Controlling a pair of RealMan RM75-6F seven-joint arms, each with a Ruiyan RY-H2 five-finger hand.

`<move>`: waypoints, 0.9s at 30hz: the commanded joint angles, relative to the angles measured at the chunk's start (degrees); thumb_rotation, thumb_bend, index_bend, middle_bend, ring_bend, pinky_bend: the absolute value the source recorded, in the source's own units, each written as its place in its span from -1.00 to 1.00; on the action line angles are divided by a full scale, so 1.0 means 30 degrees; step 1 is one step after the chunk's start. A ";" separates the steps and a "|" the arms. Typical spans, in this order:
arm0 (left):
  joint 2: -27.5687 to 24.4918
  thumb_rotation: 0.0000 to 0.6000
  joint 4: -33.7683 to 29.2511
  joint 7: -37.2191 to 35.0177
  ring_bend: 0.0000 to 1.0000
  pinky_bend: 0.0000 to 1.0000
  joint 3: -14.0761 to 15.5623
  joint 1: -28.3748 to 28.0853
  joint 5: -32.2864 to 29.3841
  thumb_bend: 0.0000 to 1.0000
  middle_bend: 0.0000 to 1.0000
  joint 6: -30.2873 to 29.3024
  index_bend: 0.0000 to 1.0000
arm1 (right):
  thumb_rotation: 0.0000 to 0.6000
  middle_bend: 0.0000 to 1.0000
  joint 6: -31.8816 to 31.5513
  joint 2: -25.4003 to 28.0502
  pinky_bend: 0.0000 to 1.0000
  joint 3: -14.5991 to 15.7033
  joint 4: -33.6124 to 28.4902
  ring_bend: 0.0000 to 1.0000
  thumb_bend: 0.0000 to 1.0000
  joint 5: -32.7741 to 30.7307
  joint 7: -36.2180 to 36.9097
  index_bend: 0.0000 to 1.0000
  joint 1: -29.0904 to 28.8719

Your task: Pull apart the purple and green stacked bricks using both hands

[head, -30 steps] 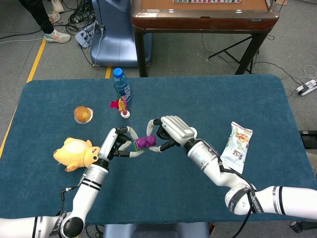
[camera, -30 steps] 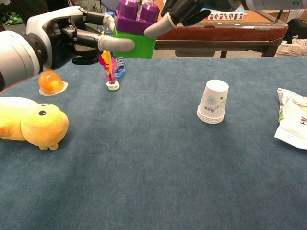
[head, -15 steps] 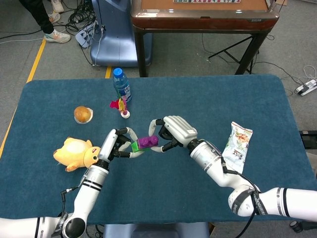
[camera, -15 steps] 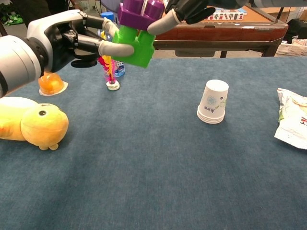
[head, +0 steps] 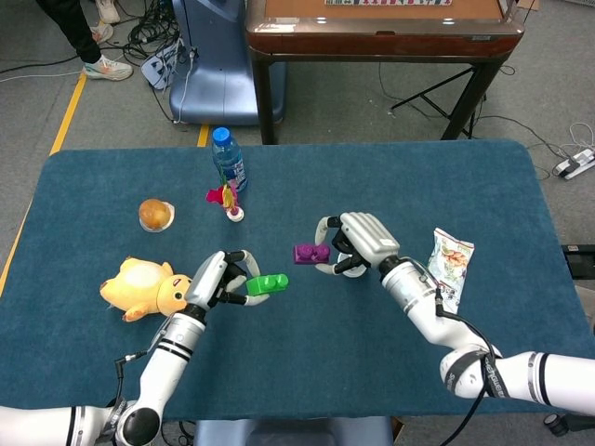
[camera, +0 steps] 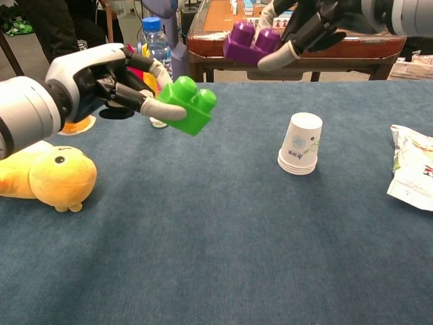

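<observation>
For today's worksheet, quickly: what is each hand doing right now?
Left hand: holding the green brick.
Right hand: holding the purple brick.

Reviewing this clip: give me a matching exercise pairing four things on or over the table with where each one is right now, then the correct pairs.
Things:
1. green brick
2. purple brick
3. paper cup
4. yellow plush toy

Places:
A. upside down on the table
B. held in the right hand
C. lying at the table's left side
D. held in the left hand

Pairs: 1-D, 2-B, 3-A, 4-C
</observation>
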State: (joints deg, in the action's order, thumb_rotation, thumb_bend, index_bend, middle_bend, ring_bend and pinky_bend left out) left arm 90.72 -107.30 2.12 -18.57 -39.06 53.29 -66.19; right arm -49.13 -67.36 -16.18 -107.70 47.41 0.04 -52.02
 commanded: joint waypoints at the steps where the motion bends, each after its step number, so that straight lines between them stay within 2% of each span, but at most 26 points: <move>1: 0.0420 1.00 0.0460 0.0394 1.00 1.00 -0.0031 -0.0275 -0.0082 -0.78 1.00 -0.0068 0.66 | 1.00 1.00 0.0701 -0.0940 1.00 0.0601 0.1448 1.00 0.00 -0.0114 -0.0327 0.11 -0.0227; 4: 0.0701 1.00 0.0923 0.0572 1.00 1.00 -0.0190 -0.0454 -0.0141 -0.78 1.00 -0.0046 0.45 | 1.00 1.00 0.1111 -0.1656 1.00 0.0813 0.2447 1.00 -0.16 0.0042 -0.0326 -0.17 -0.0357; 6: 0.0713 1.00 0.1081 0.0691 1.00 1.00 -0.0171 -0.0483 -0.0224 -0.78 1.00 0.0029 0.17 | 1.00 1.00 0.1282 -0.1866 1.00 0.0879 0.2770 1.00 -0.41 0.0102 -0.0348 -0.32 -0.0405; 8: 0.0568 1.00 0.1069 0.0834 1.00 1.00 -0.0142 -0.0468 -0.0397 -0.78 1.00 0.0154 -0.21 | 1.00 1.00 0.1422 -0.1979 1.00 0.0899 0.2962 1.00 -0.74 0.0135 -0.0342 -0.49 -0.0427; 10: 0.0507 1.00 0.1070 0.0794 1.00 1.00 -0.0110 -0.0316 -0.0250 -0.78 1.00 -0.0050 -0.41 | 1.00 1.00 0.1438 -0.1988 1.00 0.0866 0.3007 1.00 -0.90 0.0194 -0.0282 -0.64 -0.0381; 13: 0.0351 1.00 0.1021 0.0725 1.00 1.00 0.0042 -0.0029 0.0090 -0.78 1.00 -0.0369 -0.52 | 1.00 1.00 0.1175 -0.1942 1.00 0.0867 0.2919 1.00 -0.93 0.0411 -0.0280 -0.80 -0.0195; 16: -0.0145 1.00 0.0801 0.0615 1.00 1.00 0.0200 0.0380 0.0615 -0.78 1.00 -0.0706 -0.54 | 1.00 0.96 0.1005 -0.1556 1.00 0.1045 0.2704 1.00 -0.92 0.0642 -0.0268 -0.89 0.0177; 19: -0.0736 1.00 0.0612 0.0638 0.98 1.00 0.0409 0.0880 0.1537 -0.78 0.95 -0.1396 -0.54 | 1.00 0.79 0.0673 -0.0979 1.00 0.1393 0.2558 0.98 -0.86 0.0858 -0.0549 -0.87 0.0628; 24: -0.1985 1.00 0.0212 0.1340 0.69 1.00 0.1243 0.1876 0.2913 -0.78 0.61 -0.2547 -0.50 | 1.00 0.44 -0.0678 0.0092 0.97 0.2165 0.2062 0.68 -0.73 0.1198 -0.1836 -0.42 0.1534; 27: -0.2809 1.00 0.0154 0.2234 0.51 0.98 0.2072 0.2585 0.4012 -0.78 0.40 -0.3435 -0.50 | 1.00 0.31 -0.1727 0.0736 0.85 0.2673 0.1576 0.48 -0.69 0.1581 -0.2671 -0.30 0.2233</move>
State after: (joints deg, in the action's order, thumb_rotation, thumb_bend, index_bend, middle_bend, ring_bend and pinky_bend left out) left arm 83.65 -106.50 7.32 -14.01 -32.82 63.36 -75.01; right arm -52.63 -66.43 -9.26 -101.97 51.31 -6.48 -46.66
